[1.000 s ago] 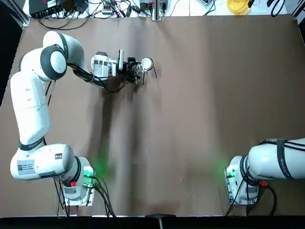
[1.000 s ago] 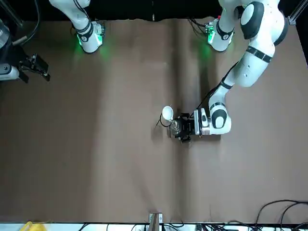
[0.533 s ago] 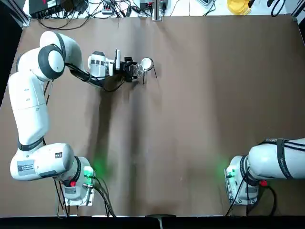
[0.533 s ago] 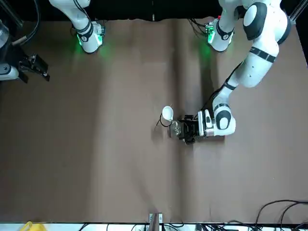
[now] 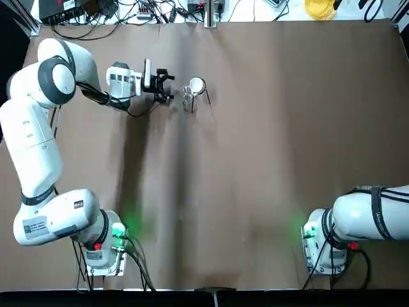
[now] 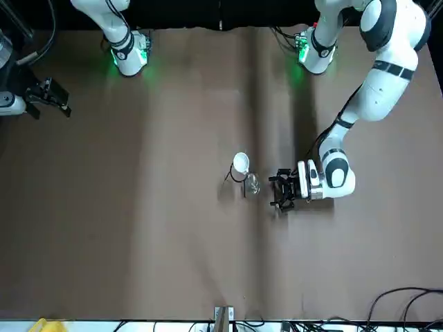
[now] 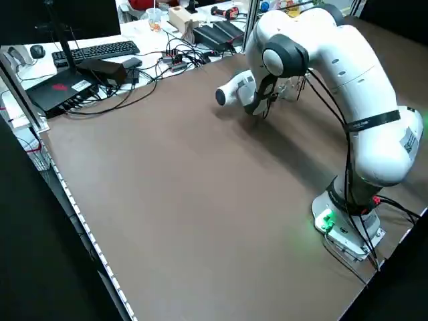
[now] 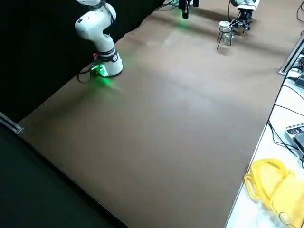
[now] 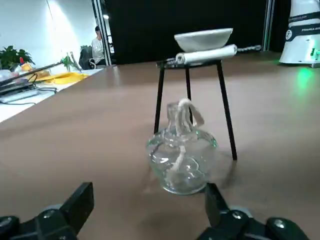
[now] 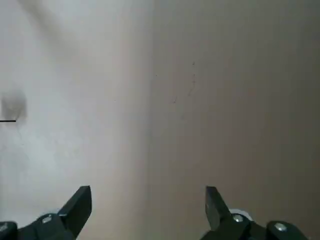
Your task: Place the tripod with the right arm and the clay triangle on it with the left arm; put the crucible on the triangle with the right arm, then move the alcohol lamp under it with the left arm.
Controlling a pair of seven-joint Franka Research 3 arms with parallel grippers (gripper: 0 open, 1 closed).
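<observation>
The black tripod (image 9: 220,102) stands at the table's far left-centre, with the white clay triangle (image 9: 206,54) across its ring and the white crucible (image 5: 197,85) on top. The clear glass alcohol lamp (image 5: 186,97) sits on the table at the tripod's legs, on the side facing my left gripper; its wick (image 9: 183,111) rises below the ring's edge. My left gripper (image 5: 163,86) is open, low over the table, a short gap left of the lamp and touching nothing. My right gripper (image 10: 147,210) is open over bare table, far from the tripod, and holds nothing.
Cables and equipment (image 5: 128,9) lie past the table's far edge, and a yellow object (image 8: 273,183) is on the white bench beside it. The right arm's base (image 5: 326,246) is at the near right corner. Brown tabletop (image 5: 268,160) stretches across the middle.
My left gripper, earlier around the alcohol lamp, has let go and drawn back to the left. The lamp stays by the tripod. The right arm has not moved.
</observation>
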